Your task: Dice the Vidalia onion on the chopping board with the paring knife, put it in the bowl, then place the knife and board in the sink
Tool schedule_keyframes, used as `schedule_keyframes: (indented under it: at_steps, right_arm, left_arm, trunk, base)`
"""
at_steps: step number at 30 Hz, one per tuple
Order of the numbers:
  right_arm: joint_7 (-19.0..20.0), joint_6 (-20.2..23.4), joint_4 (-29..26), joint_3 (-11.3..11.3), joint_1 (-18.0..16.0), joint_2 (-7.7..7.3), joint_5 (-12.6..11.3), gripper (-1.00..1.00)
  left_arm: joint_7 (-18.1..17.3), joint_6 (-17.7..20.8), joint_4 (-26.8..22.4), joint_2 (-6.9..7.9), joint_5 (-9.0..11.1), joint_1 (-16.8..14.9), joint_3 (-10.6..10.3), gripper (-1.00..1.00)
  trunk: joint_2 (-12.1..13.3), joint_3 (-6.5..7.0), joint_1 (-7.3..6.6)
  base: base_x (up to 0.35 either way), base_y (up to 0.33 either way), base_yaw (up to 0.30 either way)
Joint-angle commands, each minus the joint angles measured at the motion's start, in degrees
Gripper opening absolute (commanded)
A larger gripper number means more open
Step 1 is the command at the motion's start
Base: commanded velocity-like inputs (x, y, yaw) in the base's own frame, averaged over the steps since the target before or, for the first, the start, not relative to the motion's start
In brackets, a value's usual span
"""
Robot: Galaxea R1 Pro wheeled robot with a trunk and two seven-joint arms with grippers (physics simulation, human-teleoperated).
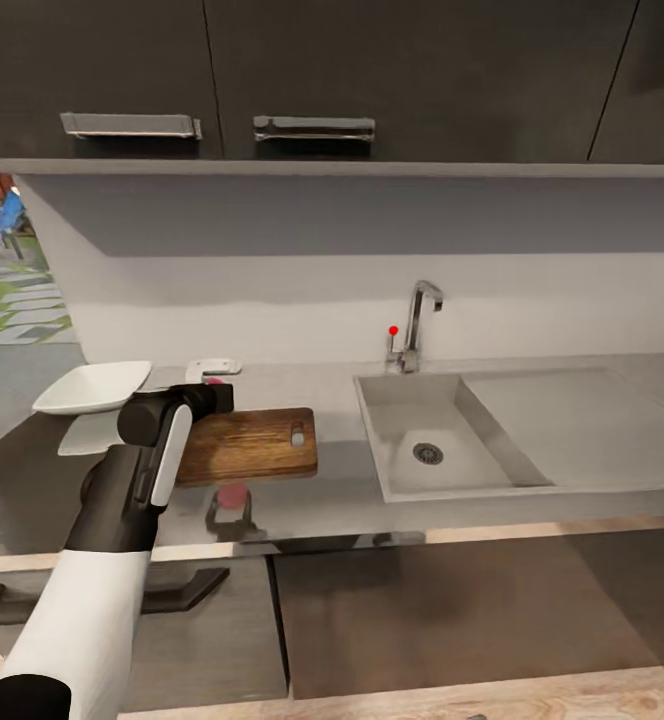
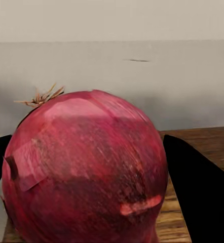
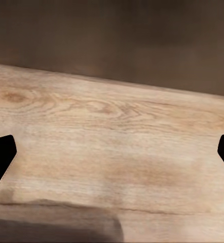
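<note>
Above the chopping board (image 1: 257, 443), at nine o'clock from the sink (image 1: 442, 450), the left gripper (image 2: 86, 202) pinches the onion (image 2: 84, 169) between its fingers (image 2: 200, 192), and released carelessly, the round bulb could roll off the countertop (image 1: 372, 500).

Onion (image 2: 84, 169): round, deep red-purple, papery skin with a dry root tuft at one end; held between the two dark fingers of the left tool (image 1: 212, 397), over the left end of the board.
Board (image 1: 257, 443): dark brown wood, rounded corners, small slot hole at its sink-side end; lying flat on the worktop (image 1: 322, 385), just left of the sink.
Bowl (image 1: 94, 387): shallow, white, squarish; resting on the worktop at the left, near the board's far end.
Sink (image 1: 442, 445): grey rectangular basin with round drain, drainboard to its right, chrome faucet with red knob behind.
Knife: cannot be made out.
</note>
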Motion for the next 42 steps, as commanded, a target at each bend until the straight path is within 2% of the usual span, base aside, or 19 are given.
schedule_keyframes:
  at_steps: [1,18,29,42]
  right_arm:
    - [-0.1,-0.2,0.1,-0.4,0.0,-0.09,0.6,1.00]
    - [-0.1,-0.2,0.1,-0.5,0.0,-0.14,0.6,1.00]
    - [-0.1,-0.2,0.1,-0.5,0.0,-0.08,0.6,1.00]
    - [0.0,-0.2,0.1,-0.5,0.0,-0.04,0.6,1.00]
  left_arm:
    - [0.5,0.2,0.0,0.00,0.4,0.0,-0.1,-1.00]
    - [0.5,0.1,0.6,0.00,0.4,0.0,-0.1,-1.00]
    - [0.5,0.1,0.8,0.00,-0.3,0.0,-0.1,-1.00]
    - [0.6,0.0,3.7,-0.42,-0.3,0.0,-0.4,-1.00]
  trunk:
    - [0.0,-0.06,0.01]
    - [0.0,-0.06,0.01]
    - [0.0,-0.06,0.01]
    - [0.0,-0.06,0.01]
  base:
    - [0.053,0.017,0.000]
    - [0.007,0.002,0.002]
    - [0.000,0.000,0.205]
    - [0.022,-0.033,0.016]
